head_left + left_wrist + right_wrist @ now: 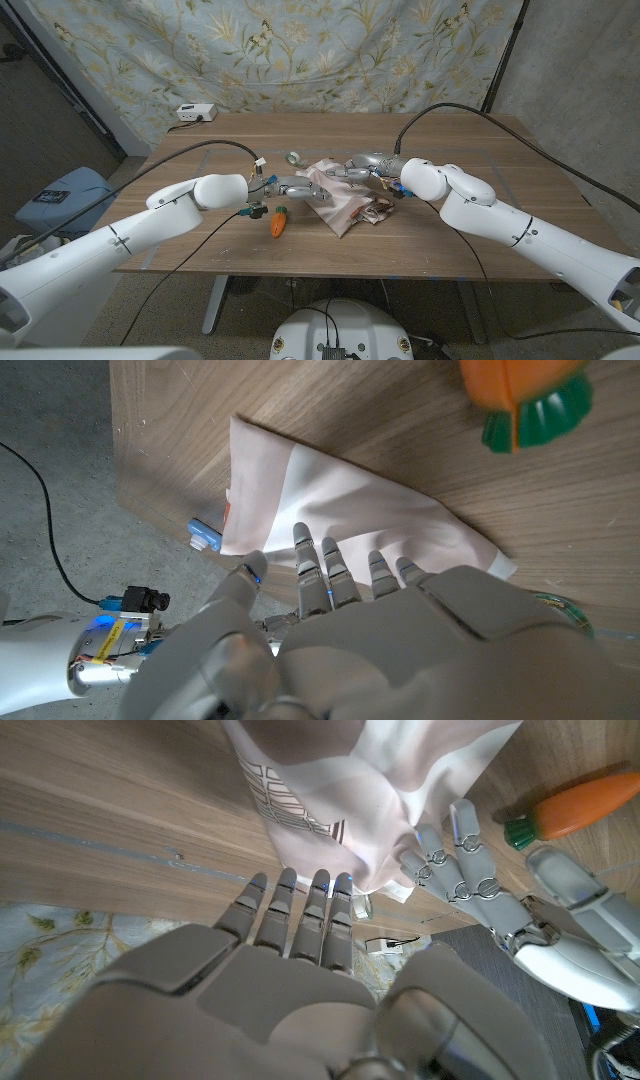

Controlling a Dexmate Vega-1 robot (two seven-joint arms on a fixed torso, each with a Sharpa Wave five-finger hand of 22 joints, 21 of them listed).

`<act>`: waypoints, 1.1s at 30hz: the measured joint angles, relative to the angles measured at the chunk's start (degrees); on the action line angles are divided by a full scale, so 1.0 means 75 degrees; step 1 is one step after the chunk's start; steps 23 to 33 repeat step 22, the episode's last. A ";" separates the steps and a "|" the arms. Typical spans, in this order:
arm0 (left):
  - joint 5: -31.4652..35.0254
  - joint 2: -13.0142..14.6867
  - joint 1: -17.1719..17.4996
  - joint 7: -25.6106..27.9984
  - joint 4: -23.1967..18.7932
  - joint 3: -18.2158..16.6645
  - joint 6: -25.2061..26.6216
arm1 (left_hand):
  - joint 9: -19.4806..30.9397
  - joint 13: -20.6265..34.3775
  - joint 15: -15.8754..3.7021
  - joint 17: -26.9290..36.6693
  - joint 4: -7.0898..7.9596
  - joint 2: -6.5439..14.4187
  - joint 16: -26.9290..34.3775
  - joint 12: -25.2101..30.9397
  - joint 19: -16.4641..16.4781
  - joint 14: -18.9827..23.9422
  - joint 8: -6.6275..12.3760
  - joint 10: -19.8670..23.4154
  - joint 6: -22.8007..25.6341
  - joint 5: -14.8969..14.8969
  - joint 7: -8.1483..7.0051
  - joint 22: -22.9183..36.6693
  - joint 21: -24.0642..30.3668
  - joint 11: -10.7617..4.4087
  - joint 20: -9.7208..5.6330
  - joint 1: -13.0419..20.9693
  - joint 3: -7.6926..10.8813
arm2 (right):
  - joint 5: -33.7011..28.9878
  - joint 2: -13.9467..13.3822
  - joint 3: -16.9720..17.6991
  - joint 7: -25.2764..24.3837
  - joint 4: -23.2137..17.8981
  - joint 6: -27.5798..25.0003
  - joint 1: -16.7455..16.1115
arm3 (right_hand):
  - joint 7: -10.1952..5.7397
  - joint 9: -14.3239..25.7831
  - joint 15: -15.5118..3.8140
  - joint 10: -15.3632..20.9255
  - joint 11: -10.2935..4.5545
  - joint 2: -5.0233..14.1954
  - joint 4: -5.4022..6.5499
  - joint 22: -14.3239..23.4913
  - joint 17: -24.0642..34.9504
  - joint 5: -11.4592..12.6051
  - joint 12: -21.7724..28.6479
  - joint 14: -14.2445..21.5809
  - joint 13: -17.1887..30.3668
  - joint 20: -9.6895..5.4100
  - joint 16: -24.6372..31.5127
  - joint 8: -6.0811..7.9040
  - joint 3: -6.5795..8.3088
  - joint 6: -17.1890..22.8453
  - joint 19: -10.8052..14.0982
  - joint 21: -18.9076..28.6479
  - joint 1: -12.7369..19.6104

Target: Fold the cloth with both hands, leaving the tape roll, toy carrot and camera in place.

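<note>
A pale pink cloth (340, 200) lies rumpled at the table's middle, a dark printed patch near its right edge. My left hand (290, 186) reaches in from the left, its straight fingers (330, 575) touching the cloth's (340, 500) edge. My right hand (362, 168) comes from the far right, its fingertips (300, 900) against a bunched ridge of the cloth (350, 790). The left hand (470, 880) touches the same ridge. The toy carrot (279, 222) (520, 390) (580, 805) lies just in front of my left hand. The tape roll (294, 157) sits beyond it. A small blue and dark object (398, 189) (205, 535), perhaps the camera, lies at the cloth's right.
A white box (195, 113) stands at the table's (200, 250) far left edge. Black cables (190, 150) arc over both arms. A floral curtain hangs behind, and a blue bin (60, 195) stands on the floor to the left.
</note>
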 measured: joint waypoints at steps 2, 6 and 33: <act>0.0000 0.0005 0.0044 0.0080 -0.0030 -0.0042 0.0015 | 0.0000 0.0000 0.0021 0.0000 0.0000 0.0000 0.0000 0.0000 0.0000 0.0022 0.0000 0.0000 0.0000 0.0000 0.0000 0.0000 0.0000 0.0000 0.0000 0.0000 0.0000 | 0.0027 0.0005 0.0043 -0.0091 -0.0003 -0.0007 -0.0065 | 0.0024 0.0000 -0.0030 0.0043 -0.0027 0.0008 -0.0024 0.0000 -0.0027 0.0000 0.0000 0.0038 0.0000 -0.0024 0.0001 0.0001 -0.0014 0.0077 0.0029 0.0000 0.0006; -0.0007 0.0024 0.0112 0.0144 -0.0078 -0.0108 0.0039 | 0.0000 0.0000 0.0029 0.0000 -0.0032 0.0000 0.0000 0.0000 0.0000 0.0029 0.0000 0.0000 -0.0016 -0.0034 -0.0016 -0.0003 0.0029 0.0000 0.0000 0.0000 0.0031 | 0.0089 0.0016 0.0074 -0.0232 -0.0004 -0.0067 -0.0106 | 0.0024 0.0000 -0.0026 0.0112 -0.0014 0.0038 -0.0056 0.0000 -0.0038 0.0000 0.0000 0.0075 0.0000 -0.0053 0.0002 0.0001 0.0018 0.0077 0.0057 0.0000 0.0036; -0.0229 0.0098 0.0404 0.0712 -0.0133 -0.0451 -0.0007 | 0.0000 0.0018 -0.0047 0.0000 -0.0063 0.0000 0.0000 0.0000 0.0000 0.0160 -0.0059 -0.0084 -0.0248 -0.0031 -0.0107 -0.0019 0.0058 -0.0027 0.0000 0.0000 0.0062 | -0.0078 0.0272 -0.0079 -0.0584 0.0317 -0.0635 -0.0080 | -0.0056 0.0000 -0.0123 0.0152 -0.0054 0.0068 -0.0129 0.0000 -0.0109 0.0029 0.0000 0.0173 0.0001 -0.0052 0.0001 0.0029 0.0092 0.0242 0.0056 0.0000 0.0127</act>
